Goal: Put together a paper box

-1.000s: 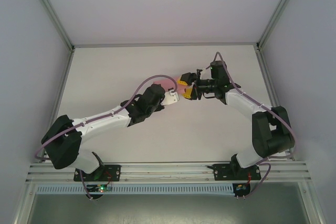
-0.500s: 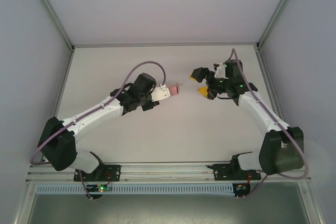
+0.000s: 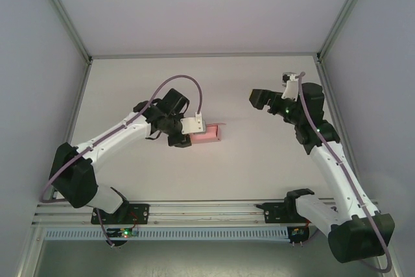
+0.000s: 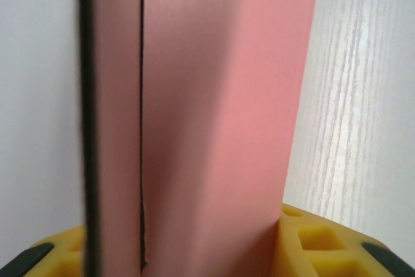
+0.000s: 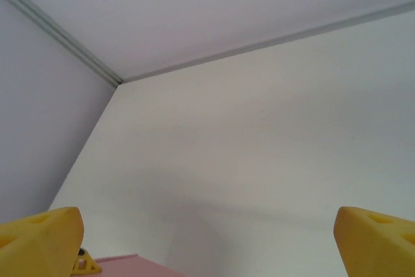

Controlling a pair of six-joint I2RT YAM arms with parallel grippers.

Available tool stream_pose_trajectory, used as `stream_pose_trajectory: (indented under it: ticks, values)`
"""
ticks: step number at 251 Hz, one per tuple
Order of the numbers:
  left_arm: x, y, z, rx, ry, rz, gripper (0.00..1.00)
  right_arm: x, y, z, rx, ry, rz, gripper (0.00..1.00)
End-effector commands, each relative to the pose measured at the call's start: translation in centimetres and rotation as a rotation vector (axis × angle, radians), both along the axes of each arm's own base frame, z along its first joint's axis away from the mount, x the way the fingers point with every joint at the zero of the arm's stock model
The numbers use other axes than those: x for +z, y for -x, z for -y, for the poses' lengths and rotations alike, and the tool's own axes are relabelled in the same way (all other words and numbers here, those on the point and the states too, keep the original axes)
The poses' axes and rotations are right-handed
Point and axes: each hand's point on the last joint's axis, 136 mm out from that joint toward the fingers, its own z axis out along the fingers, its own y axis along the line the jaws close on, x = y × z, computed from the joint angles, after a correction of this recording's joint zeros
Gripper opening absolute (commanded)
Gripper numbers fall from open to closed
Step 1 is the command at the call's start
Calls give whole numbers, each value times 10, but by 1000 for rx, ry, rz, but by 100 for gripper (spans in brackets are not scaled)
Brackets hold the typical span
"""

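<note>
Left hand (image 3: 196,128): clamped on the paper box (image 3: 211,135), near the tabletop's (image 3: 259,167) centre.
Right hand (image 3: 262,98): released, jaws wide, empty.

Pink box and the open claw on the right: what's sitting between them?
Nothing is. In the top view, the stretch between the paper box and the open right gripper is just bare white table.
</note>
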Motion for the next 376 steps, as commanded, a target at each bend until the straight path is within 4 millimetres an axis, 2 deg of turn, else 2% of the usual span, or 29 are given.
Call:
stream_pose_trajectory:
  ticks: [1,28,41,62,84,140,192,226,239,252,289,355,376]
  values:
    - [-4,6,-5,-36,-30,-84,35,1,19,-25,169,133,106,98]
    - [-10,5,-7,-52,-66,-141,34,-5,50,-66,417,193,191,98]
    - [-13,3,-7,-52,-85,-162,34,-15,67,-84,533,239,226,98]
    - [-16,0,-5,-60,-101,-194,34,-32,79,-100,622,327,235,97]
    - [-20,-2,-4,-67,-111,-212,34,-50,81,-108,668,409,200,94]
    - [-31,-8,-1,-69,-126,-242,35,-95,73,-110,721,551,29,80]
    - [-44,-11,-1,-55,-146,-264,37,-123,56,-107,702,644,-65,69]
    - [-51,-14,0,-44,-158,-279,37,-132,47,-112,694,651,-82,65]
    - [-52,-13,0,-49,-159,-284,37,-135,43,-114,692,649,-86,60]
    - [-54,-14,0,-50,-159,-285,37,-136,40,-117,695,644,-87,58]
    - [-53,-15,2,-44,-156,-287,37,-139,36,-123,707,631,-98,42]
    - [-54,-21,4,-17,-150,-279,38,-147,40,-126,715,603,-141,23]
    - [-54,-24,6,-3,-147,-280,38,-148,45,-124,722,604,-165,13]
